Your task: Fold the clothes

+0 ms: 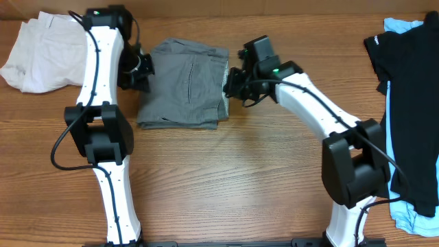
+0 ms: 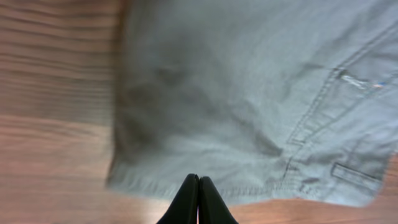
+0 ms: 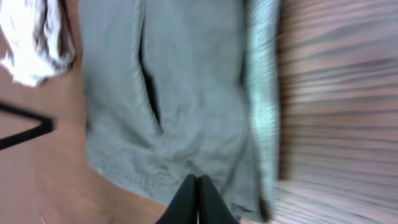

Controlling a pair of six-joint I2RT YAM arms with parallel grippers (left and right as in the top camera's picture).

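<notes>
The grey shorts (image 1: 184, 84) lie folded in a rectangle on the wooden table, between my two grippers. My left gripper (image 1: 144, 68) is at their left edge, shut and empty; in the left wrist view its tips (image 2: 199, 182) sit over the hem of the grey shorts (image 2: 249, 93). My right gripper (image 1: 233, 82) is at their right edge, shut and empty; in the right wrist view its tips (image 3: 197, 182) hover over the grey shorts (image 3: 186, 93). Cream shorts (image 1: 41, 51) lie at the far left. A black garment (image 1: 411, 103) lies on a light-blue garment (image 1: 411, 219) at the right.
The cream shorts also show in the right wrist view (image 3: 34, 40) at the top left. The wooden table (image 1: 226, 178) extends in front of the grey shorts. The arm bases stand near the front edge.
</notes>
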